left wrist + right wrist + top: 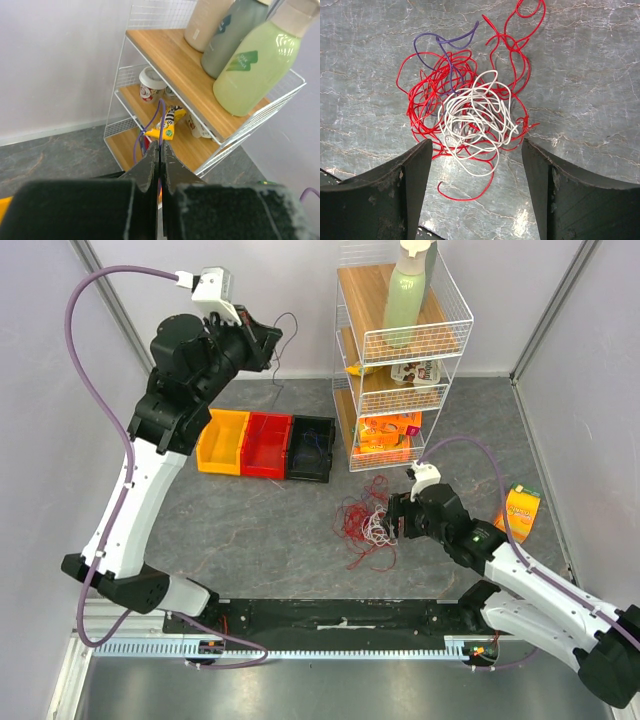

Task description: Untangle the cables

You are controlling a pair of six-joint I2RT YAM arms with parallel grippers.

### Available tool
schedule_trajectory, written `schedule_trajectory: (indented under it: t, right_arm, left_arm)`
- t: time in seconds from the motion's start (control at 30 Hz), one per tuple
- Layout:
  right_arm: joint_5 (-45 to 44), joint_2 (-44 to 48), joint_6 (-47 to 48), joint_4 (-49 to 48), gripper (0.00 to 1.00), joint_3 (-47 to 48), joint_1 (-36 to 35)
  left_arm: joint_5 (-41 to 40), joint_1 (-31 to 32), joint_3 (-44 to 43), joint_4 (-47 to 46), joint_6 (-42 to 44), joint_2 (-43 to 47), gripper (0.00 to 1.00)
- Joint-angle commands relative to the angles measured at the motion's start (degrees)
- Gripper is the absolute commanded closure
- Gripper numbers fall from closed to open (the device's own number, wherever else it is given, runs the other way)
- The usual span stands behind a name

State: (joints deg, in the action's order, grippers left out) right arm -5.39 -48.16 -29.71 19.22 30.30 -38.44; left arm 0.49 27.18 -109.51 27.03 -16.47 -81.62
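While hanging over the cables (470, 110) with right gripper (476, 146) spread wide and empty, pick one strand, not the knot. Tangle flat on the bare table (580, 75), right under the jaws, straddled but apparently not touched. White clump (475, 117) in the middle, red loops (422, 107) wrapped round and through it, one purple strand (447, 55) poking out the far side. Best to go for a free outer loop: the red tail nearest the fingers, or the long red loop at far right. Then close gently and pull slow, away from the white core. Avoid clamping across the middle; likely just drags the whole lot. Left gripper (160, 150) raised near the wire rack (160, 50), pressed together on a purplish cable (161, 112) running up out of the fingers. Hold that one clear of the pile. Watch for red snagging white on the lift; stop and regrip at any sign of lifting the whole clump.
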Motion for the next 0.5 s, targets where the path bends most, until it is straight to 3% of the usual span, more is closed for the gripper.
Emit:
schedule_trajectory:
  t: [0.0,0.23,0.47]
  right_arm:
    - [-0.5,0.1,0.6,-1.1,0.20,2.2,-0.3]
    - [-0.3,-0.1,0.3,-0.9,0.20,1.8,-0.3]
    - [-0.3,-0.9,0.4,-1.2,0.20,2.5,-0.3]
  left_arm:
    - [6.0,-2.0,-2.9,-4.1,-3.6,-1.3,0.98]
    - [8.1,-5.5,-7.2,-4.6,-4.4,-3.1,0.98]
    - [8.5,-6.1,-4.3,-7.2,-5.0,-4.9,0.98]
